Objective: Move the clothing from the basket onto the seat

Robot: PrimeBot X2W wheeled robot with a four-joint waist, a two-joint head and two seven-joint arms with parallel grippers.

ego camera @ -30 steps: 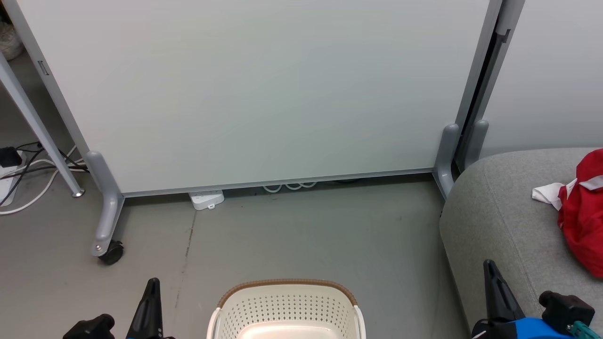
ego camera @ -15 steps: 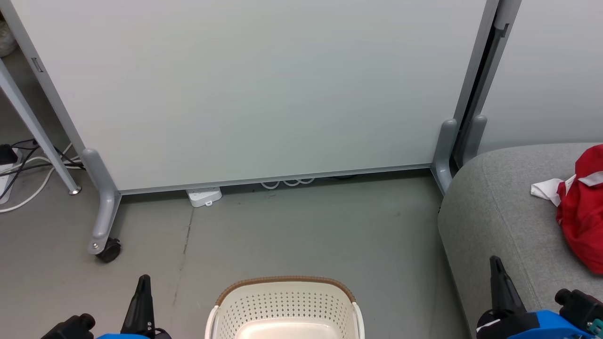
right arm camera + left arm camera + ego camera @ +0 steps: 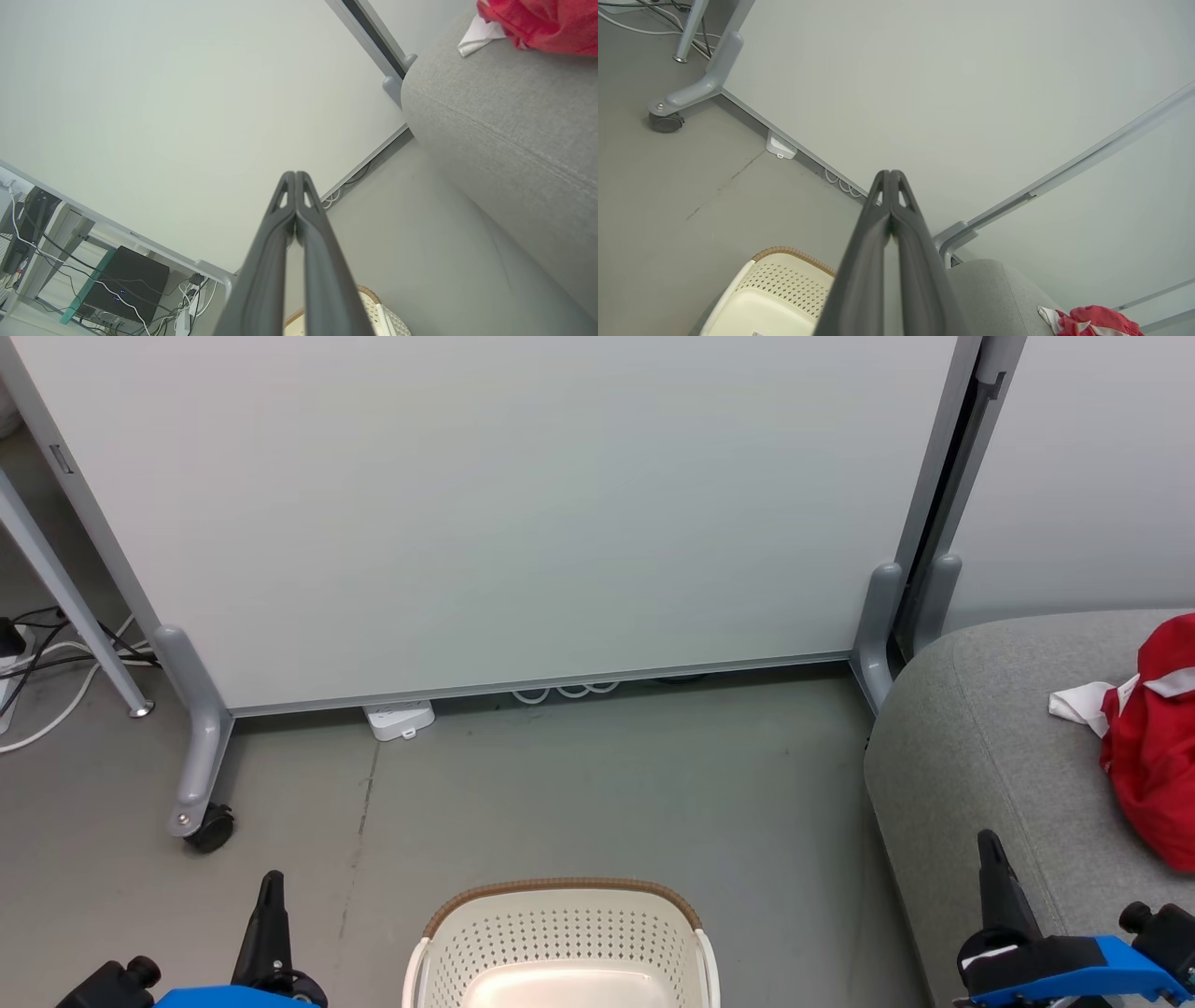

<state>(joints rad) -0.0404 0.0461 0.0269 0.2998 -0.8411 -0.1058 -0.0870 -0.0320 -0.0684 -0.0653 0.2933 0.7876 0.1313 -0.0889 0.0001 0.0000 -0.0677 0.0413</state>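
The cream perforated basket [image 3: 560, 933] with its brown rim stands on the floor at the bottom middle of the head view; the part of its inside that shows holds no clothing. It also shows as the basket [image 3: 775, 289] and basket [image 3: 373, 308] in the wrist views. Red clothing [image 3: 1153, 756] with a white part lies on the grey seat [image 3: 990, 756] at the right, also seen as clothing [image 3: 1092, 322] and clothing [image 3: 542, 23]. My left gripper [image 3: 271, 887] is shut, left of the basket. My right gripper [image 3: 990, 845] is shut, over the seat's front corner. Both hold nothing.
A wheeled white partition panel [image 3: 523, 513] stands behind the basket, with a castor foot [image 3: 201, 821] at the left and a grey foot [image 3: 873, 635] by the seat. Cables [image 3: 47, 663] and a white power strip [image 3: 397, 719] lie on the grey floor.
The whole head picture has shifted slightly, so the camera moved. Both grippers have drawn slightly higher in the view and stay shut. The clothing on the seat lies as before.
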